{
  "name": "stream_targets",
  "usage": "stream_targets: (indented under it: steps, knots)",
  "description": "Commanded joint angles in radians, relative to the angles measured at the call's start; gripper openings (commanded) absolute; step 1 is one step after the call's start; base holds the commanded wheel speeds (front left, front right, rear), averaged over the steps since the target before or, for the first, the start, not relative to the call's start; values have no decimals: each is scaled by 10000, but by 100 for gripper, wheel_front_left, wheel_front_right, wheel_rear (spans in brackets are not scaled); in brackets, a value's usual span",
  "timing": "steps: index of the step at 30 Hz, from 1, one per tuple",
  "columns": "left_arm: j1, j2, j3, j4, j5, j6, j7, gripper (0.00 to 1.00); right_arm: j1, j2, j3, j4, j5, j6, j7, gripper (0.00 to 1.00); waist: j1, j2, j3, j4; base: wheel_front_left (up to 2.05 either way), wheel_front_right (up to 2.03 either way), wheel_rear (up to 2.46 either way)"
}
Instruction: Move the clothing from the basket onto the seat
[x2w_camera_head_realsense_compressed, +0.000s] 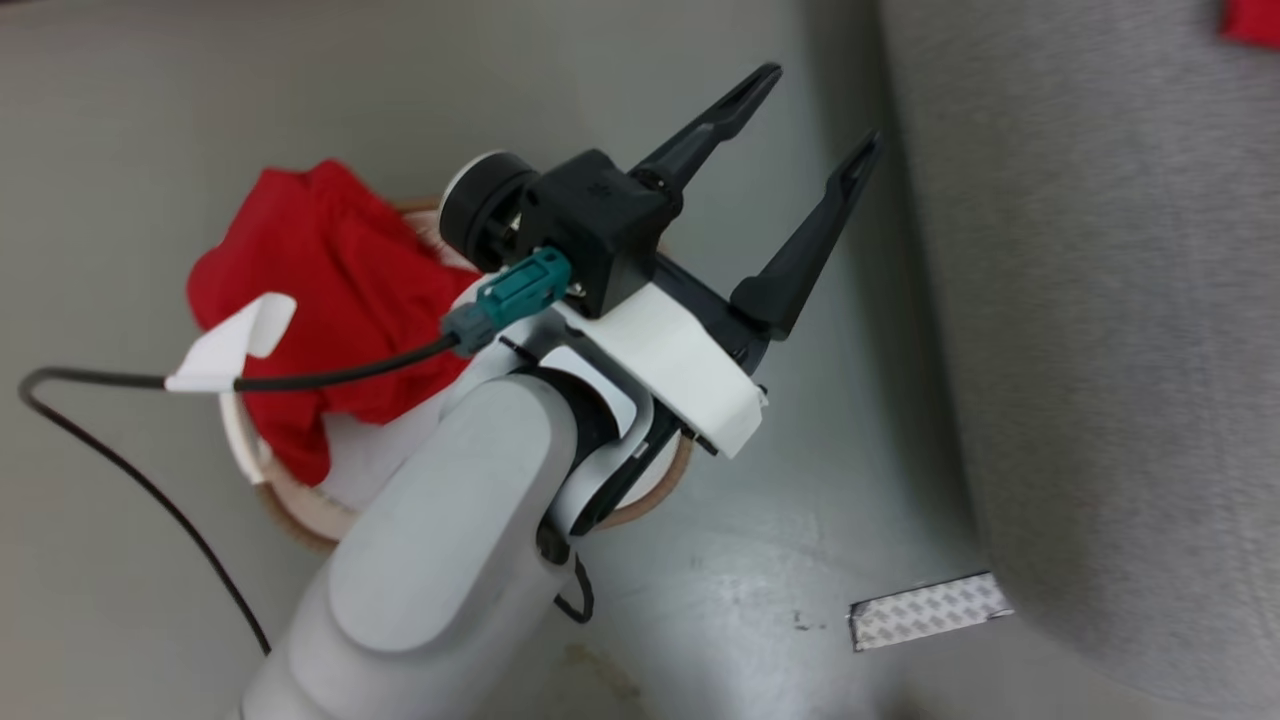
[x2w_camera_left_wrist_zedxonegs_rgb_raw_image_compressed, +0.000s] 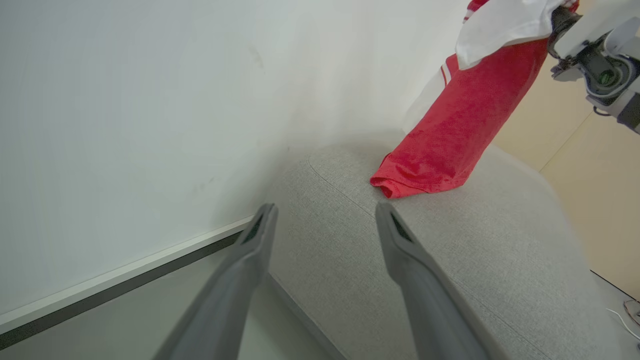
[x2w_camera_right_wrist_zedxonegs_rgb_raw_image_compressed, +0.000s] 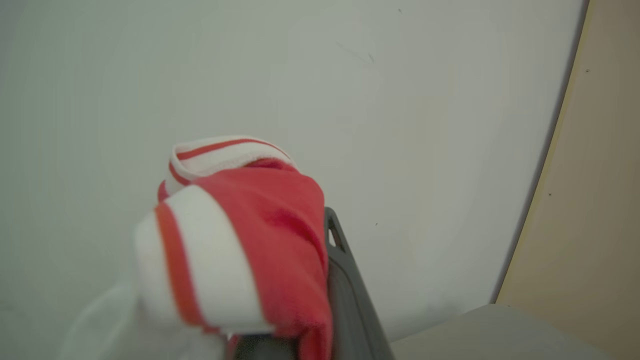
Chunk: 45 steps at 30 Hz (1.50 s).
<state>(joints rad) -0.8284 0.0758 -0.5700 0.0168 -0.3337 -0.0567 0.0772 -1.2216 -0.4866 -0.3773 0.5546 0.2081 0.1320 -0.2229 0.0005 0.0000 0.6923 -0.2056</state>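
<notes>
Left forearm (x2w_camera_head_realsense_compressed: 440, 560), pale grey, is closest to my head camera. The left pincer (x2w_camera_head_realsense_compressed: 820, 105) at its end is spread wide and holds nothing, dark fingers aimed toward the sofa (x2w_camera_head_realsense_compressed: 1100, 300). A black cable (x2w_camera_head_realsense_compressed: 130, 470) loops out from a teal plug (x2w_camera_head_realsense_compressed: 515, 295) on the wrist.

Under that arm the basket (x2w_camera_head_realsense_compressed: 290, 515) stands on the floor (x2w_camera_head_realsense_compressed: 120, 120), near the sofa with a strip of floor between them. The plain red garment (x2w_camera_head_realsense_compressed: 320, 280) is heaped in the basket and bulges over the rim on my left side. A grey tape patch (x2w_camera_head_realsense_compressed: 925, 610) lies on the floor just beside the sofa's edge.

From the left wrist I see the same two fingers apart, with the sofa's rounded corner beyond them, and a white wall (x2w_camera_left_wrist_zedxonegs_rgb_raw_image_compressed: 125, 100) with a baseboard (x2w_camera_left_wrist_zedxonegs_rgb_raw_image_compressed: 125, 282) behind. The red and white garment (x2w_camera_left_wrist_zedxonegs_rgb_raw_image_compressed: 460, 130) hangs at upper right, its lower end touching the sofa top, its upper end lifted.

From the right wrist, the right pincer (x2w_camera_right_wrist_zedxonegs_rgb_raw_image_compressed: 285, 250) is clamped on that garment. Striped trim is bunched over it. One dark finger (x2w_camera_right_wrist_zedxonegs_rgb_raw_image_compressed: 345, 285) shows beside the cloth, the other is hidden
</notes>
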Motion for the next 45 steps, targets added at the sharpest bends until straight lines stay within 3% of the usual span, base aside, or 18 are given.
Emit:
stream_targets:
  steps: [1, 3, 11, 12, 14, 15, 23, 36, 45]
  knots:
    - [-195, -20, -19, 29, -28, -19, -113, 100, -176, -82, -130, 313, -377, -25, 63, 0, -5, 0, 645, 672, 0, 0, 0]
    - [-301, -72, -80, 183, -85, 14, -213, 100, -477, -140, -663, 1158, -1154, -25, 155, 0, -5, 0, 710, 817, 0, 0, 0]
    - [-229, -152, -72, 598, -392, 289, -672, 100, -218, 666, -1774, 3610, -3226, -25, 67, 0, -5, 0, 894, 1270, 0, 0, 0]
    - [-160, -135, -47, 636, -402, 318, -738, 100, -146, 763, -1846, 3822, -3457, -25, 29, 4, -5, 0, 848, 1305, 0, 0, 0]
    - [-5, -82, 43, 721, -490, 366, -847, 100, -21, 922, -1930, 4053, -3849, -25, -117, 47, -5, 0, 703, 1333, 0, 0, 0]
    - [85, -40, 108, 783, -556, 397, -928, 100, 98, 972, -1946, 4247, -4068, -25, -118, 100, -5, 0, 597, 1314, 0, 0, 0]
    - [1442, 641, 747, 1217, -1033, 648, -1502, 100, 1223, 1898, -1276, 4335, -4843, -25, -431, 100, -5, 0, -880, 831, 0, 0, 0]
    - [4589, 1586, 2042, 1650, -1571, 1632, -2923, 100, 6274, 3513, 554, -489, -3391, -25, -427, 100, -5, 0, -4012, 606, 0, 0, 0]
    - [6692, 1592, 2856, 1858, -1287, 1630, -3420, 100, 9360, 4314, 1687, -2765, -2422, -25, -429, 100, -5, 0, -5750, 915, 0, 0, 0]
